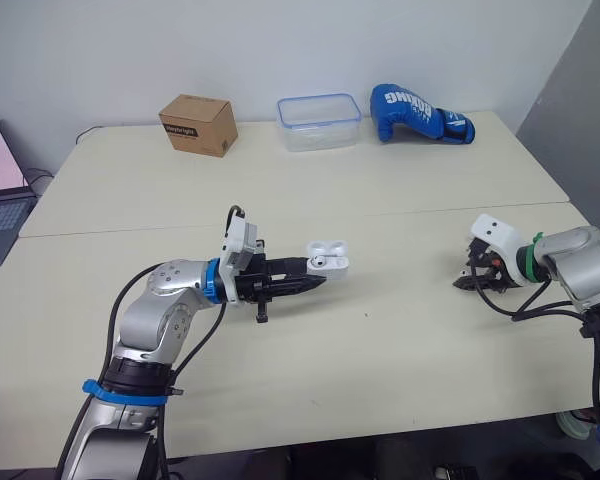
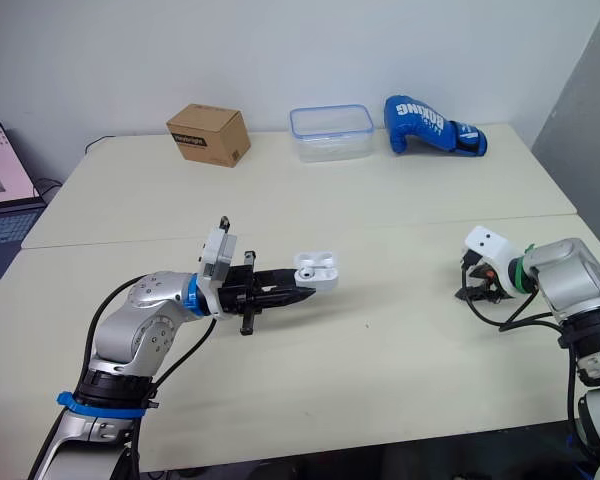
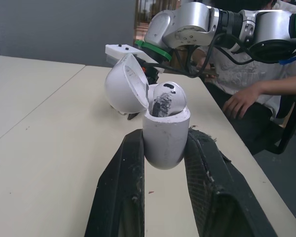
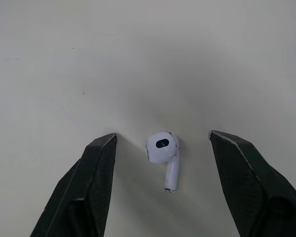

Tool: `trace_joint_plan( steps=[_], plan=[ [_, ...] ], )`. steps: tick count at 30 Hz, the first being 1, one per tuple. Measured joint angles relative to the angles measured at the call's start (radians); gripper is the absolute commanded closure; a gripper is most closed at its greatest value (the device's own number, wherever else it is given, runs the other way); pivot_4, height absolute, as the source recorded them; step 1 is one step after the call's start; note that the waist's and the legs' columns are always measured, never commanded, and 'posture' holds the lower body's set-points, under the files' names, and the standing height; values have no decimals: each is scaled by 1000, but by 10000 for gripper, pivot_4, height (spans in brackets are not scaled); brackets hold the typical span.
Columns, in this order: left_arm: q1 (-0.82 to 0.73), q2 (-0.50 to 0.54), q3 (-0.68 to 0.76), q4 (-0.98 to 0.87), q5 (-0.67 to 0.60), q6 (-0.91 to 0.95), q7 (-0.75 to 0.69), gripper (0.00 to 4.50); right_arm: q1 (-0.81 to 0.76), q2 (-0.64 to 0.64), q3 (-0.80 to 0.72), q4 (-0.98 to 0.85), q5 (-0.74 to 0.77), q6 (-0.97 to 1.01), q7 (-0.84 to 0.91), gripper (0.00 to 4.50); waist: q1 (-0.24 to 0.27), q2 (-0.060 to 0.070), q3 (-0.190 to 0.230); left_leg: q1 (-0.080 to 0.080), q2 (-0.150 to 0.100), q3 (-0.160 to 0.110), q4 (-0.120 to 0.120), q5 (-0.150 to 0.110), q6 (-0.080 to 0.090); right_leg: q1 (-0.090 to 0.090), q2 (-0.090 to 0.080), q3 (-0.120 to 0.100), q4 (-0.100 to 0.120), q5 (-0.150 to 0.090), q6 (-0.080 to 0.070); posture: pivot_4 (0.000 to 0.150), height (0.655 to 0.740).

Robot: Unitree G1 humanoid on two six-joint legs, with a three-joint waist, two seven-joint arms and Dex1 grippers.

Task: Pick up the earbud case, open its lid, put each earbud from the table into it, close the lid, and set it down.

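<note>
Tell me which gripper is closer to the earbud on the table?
Right. The right gripper is open around the earbud; the left gripper is far away, gripping the case.

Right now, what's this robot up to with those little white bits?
It is packing earbuds into their case. The left gripper clamps a small white plastic earbud case, whose hinged lid stands open, with one white earbud sitting inside. The right gripper hangs open over the pale table, a finger on each side of a second white earbud lying there, not touching it.
</note>
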Motion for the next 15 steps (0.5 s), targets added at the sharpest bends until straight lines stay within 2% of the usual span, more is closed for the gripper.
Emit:
trace_joint_plan(
  steps=[5,15],
  plan=[
    [0,0,0,0,0,0,1,37257,5,-3,0,-2,-4,-2,8,40419,1,0,0,0,0,0,1,0,0,0,0,0,0,0,0,1500,7307],
    [-1,-1,0,0,0,0,11,37257,14,-18,0,-15,-25,-13,21,41271,3,0,0,0,0,0,1,0,0,0,0,0,0,0,0,1500,7307]
  ],
)
